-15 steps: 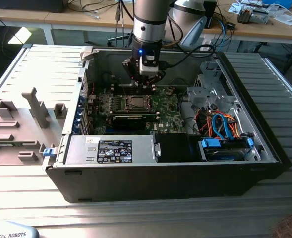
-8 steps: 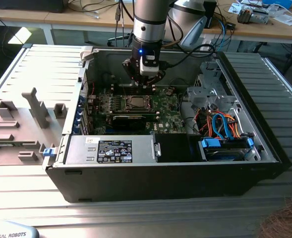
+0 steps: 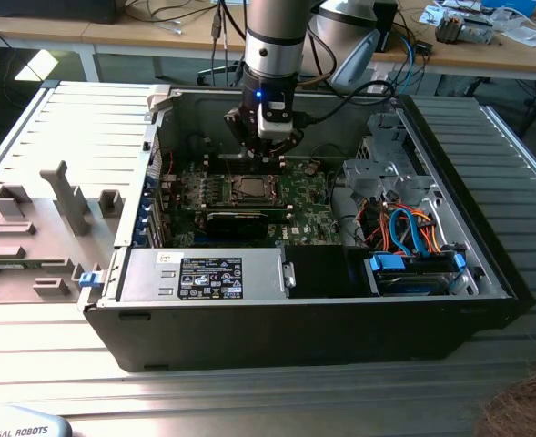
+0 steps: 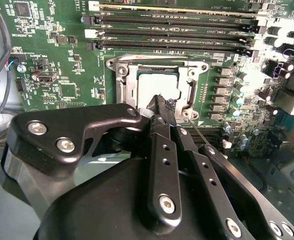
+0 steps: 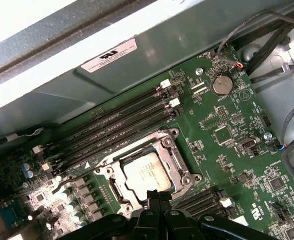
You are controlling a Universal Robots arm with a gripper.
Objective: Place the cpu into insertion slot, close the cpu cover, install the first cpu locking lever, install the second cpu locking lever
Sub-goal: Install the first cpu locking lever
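- Gripper point(image 4: 162, 107) of mine hangs just above the insertion slot point(image 5: 146, 170) on the green motherboard point(image 5: 226, 150); fingers pressed together into one narrow tip, nothing visibly between them.
- Fingertips point(image 5: 154, 196) sit over the slot, between the memory slots point(image 5: 117, 127) on both sides; can't tell if they actually touch it.
- Cpu point(image 4: 156, 85) lies flat inside the insertion slot, silvery top facing up, in both wrist views.
- Cpu cover point(image 4: 186, 80) reads as the silvery frame lying flat around the cpu, screw bosses at its corners; can't tell if it is fully latched.
- Thin metal rod point(image 4: 199, 136) runs diagonally beside my fingers, from near the slot's corner outward; looks like a locking lever, can't tell if it is hooked.
- In the exterior view my gripper point(image 3: 260, 150) is down inside the open computer case point(image 3: 486, 273), directly over the slot point(image 3: 247, 189).
- Black card point(image 3: 240, 220) lies just beside the slot, on the side toward the power supply point(image 3: 204, 273).
- Coin battery point(image 5: 220, 85) sits on the motherboard, well apart from the slot, beyond the memory slots' end.
- Blue and orange cables point(image 3: 413, 228) bunch at the case end well apart from the slot.
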